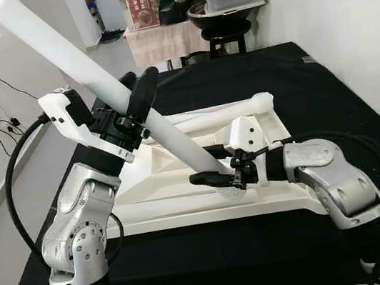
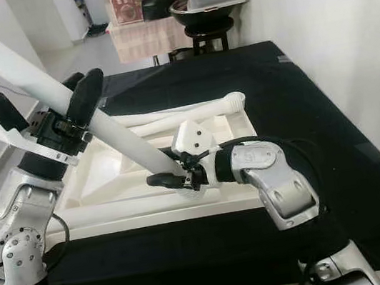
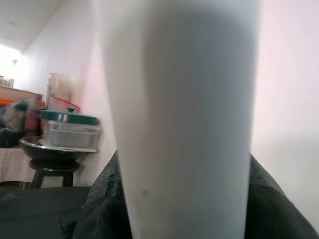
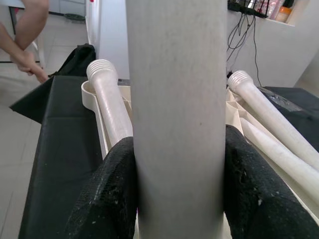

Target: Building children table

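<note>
Long white leg (image 1: 84, 69) tilted (both claws gripping).

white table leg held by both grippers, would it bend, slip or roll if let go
The white table leg looks rigid: it stays straight between the left gripper and right gripper. Its smooth surface may slip. Being round, it would likely roll on the black tablecloth.

Table leg (image 1: 84, 65): white plastic, smooth, matt – faint specks up close. Tabletop (image 1: 186, 212): white plastic, slight sheen. Table cover (image 1: 341, 89): black cloth, matt. Arm shells (image 1: 329, 178): silver metal, satin. Finger pads (image 4: 112, 194): black, rough, grainy texture.
</note>
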Robot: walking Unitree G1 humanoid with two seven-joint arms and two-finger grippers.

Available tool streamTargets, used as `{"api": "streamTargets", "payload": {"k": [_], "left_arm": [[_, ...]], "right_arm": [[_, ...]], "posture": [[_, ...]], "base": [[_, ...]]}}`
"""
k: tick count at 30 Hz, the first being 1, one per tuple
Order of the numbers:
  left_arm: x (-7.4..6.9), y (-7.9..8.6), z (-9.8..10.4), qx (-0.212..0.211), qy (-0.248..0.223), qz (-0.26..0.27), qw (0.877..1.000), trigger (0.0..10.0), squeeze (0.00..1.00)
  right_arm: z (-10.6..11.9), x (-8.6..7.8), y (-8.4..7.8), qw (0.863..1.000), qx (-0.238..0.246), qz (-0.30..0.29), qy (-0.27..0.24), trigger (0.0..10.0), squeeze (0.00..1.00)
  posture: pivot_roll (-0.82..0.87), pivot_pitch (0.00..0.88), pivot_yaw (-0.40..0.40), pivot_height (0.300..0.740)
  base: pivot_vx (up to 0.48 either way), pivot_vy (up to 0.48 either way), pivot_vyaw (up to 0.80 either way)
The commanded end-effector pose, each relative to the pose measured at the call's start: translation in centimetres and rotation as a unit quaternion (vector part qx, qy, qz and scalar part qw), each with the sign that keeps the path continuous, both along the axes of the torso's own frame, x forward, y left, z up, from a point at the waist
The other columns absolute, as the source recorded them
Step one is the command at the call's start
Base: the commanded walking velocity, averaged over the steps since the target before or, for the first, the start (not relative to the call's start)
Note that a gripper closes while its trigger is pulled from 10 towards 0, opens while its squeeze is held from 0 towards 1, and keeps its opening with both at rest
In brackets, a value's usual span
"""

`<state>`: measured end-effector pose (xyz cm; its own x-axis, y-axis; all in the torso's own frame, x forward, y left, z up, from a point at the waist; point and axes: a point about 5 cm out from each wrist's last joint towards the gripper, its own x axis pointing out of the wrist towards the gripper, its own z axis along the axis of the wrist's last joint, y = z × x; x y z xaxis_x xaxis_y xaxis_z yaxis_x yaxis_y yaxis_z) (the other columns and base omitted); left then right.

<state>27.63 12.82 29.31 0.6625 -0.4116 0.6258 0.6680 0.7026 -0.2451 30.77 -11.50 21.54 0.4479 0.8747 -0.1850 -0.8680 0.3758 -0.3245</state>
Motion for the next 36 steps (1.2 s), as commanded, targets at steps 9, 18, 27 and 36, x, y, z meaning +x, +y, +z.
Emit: {"api": "streamTargets", "payload": {"k": [9,18,27,36], "left_arm": [[-0.1,-0.4,0.2,-0.006,-0.001,-0.025,1.000,0.0,0.00],[-0.2,-1.2,0.6,0.002,-0.009,-0.077,0.997,0.0,0.00],[0.1,-3.2,1.2,0.045,-0.034,-0.148,0.987,0.0,0.00],[0.2,-4.7,3.1,0.070,-0.072,-0.190,0.977,0.0,0.00]], "right_arm": [[1.5,0.9,0.5,0.996,0.049,-0.031,-0.075,10.0,0.00],[0.9,3.0,1.1,0.996,0.053,-0.069,-0.036,10.0,1.00],[0.9,3.6,3.7,0.997,0.055,-0.044,-0.034,10.0,1.00],[-0.7,4.8,5.4,0.996,0.026,-0.082,-0.002,0.0,0.00]], "posture": [[-0.09,0.000,0.072,0.740],[-0.08,0.000,0.062,0.740],[-0.08,0.000,0.054,0.740],[-0.07,0.000,0.073,0.740]], "base": [[0.000,0.000,0.00],[0.000,0.000,0.00],[0.000,0.000,0.00],[0.000,0.000,0.00]]}}
